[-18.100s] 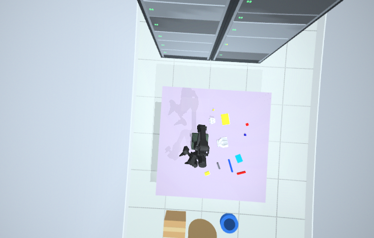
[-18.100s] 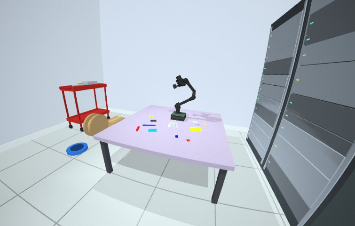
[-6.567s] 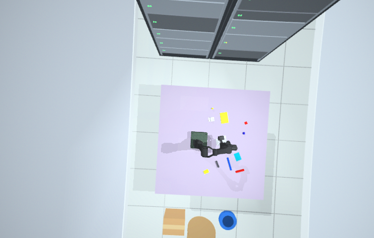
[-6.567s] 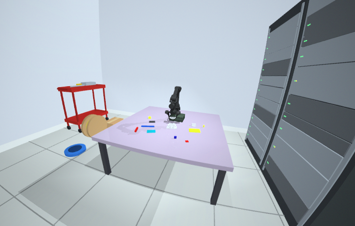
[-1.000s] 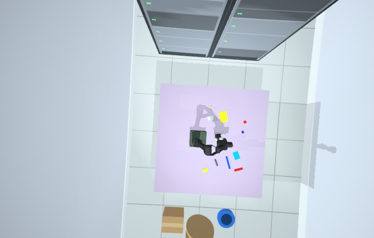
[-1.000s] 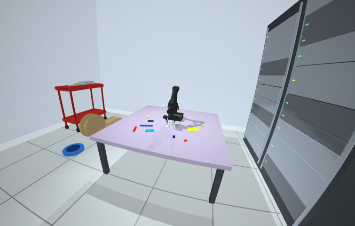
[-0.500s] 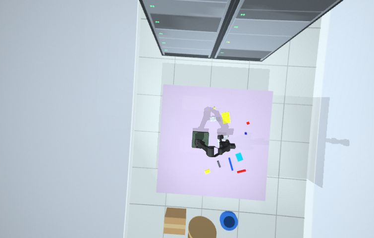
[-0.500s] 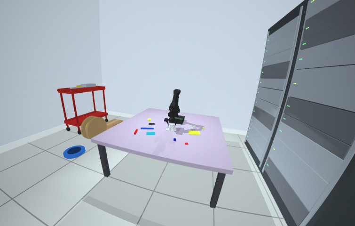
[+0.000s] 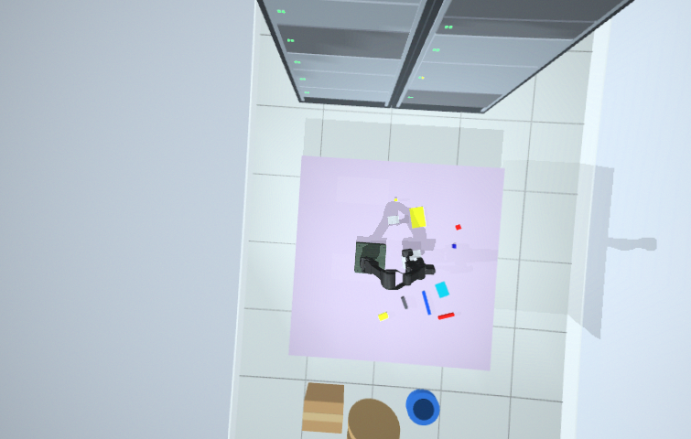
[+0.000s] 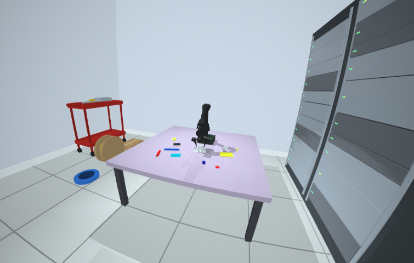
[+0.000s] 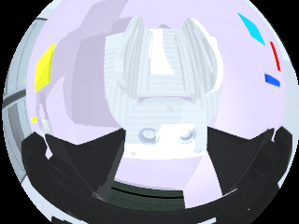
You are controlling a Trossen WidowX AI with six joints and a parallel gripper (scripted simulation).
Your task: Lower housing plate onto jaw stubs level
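Observation:
My gripper (image 11: 166, 131) (image 10: 199, 144) is shut on the white housing plate (image 11: 167, 146), which spans between the black fingertips in the wrist view. Two round holes show in the plate. Two white curved jaws (image 11: 132, 63) (image 11: 204, 61) stand side by side just beyond the plate, over a ribbed white base (image 11: 112, 58). The white assembly (image 10: 199, 149) also shows under the hand in the exterior view. The plate's rear edge lies close to the jaws' near ends. The stubs and pins are hidden, and I cannot tell whether the plate touches the stubs.
The lilac table (image 9: 327, 326) (image 10: 235, 179) bears a yellow block (image 9: 417, 217) (image 10: 226, 154), a small white part (image 9: 393, 219) (image 10: 225, 148), a cyan block (image 9: 442, 289) (image 10: 175, 155), a blue bar (image 9: 426, 302) and a red bar (image 9: 446, 315). A dark green box (image 9: 359, 265) stands by the arm.

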